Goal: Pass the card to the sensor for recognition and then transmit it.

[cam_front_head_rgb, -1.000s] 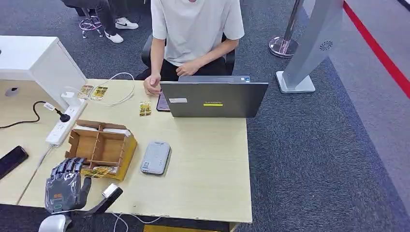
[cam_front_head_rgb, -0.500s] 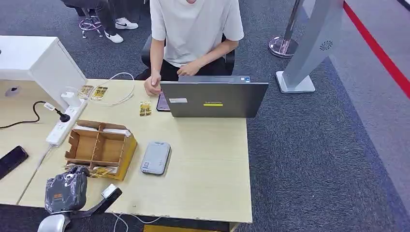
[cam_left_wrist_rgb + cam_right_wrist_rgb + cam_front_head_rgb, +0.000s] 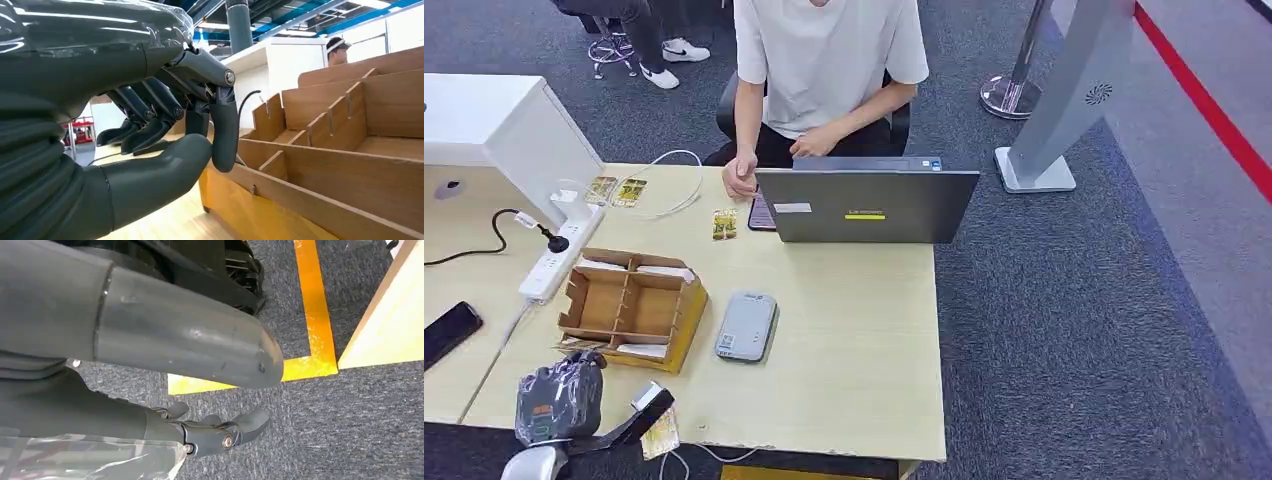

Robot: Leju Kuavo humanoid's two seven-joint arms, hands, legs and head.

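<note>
The left hand (image 3: pixel 559 400) hovers at the desk's (image 3: pixel 854 350) near-left corner, fingers curled in on nothing. A yellow card (image 3: pixel 660 434) hangs past the near edge. The wooden organizer (image 3: pixel 632 308) stands before the hand, beside the grey card reader (image 3: pixel 746 326). The right hand (image 3: pixel 215 432) hangs with fingers loosely apart, empty.

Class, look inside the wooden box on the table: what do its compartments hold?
The wooden box holds pale cards along its far and near sides; the middle compartments look bare. Dividers hide some corners.
</note>
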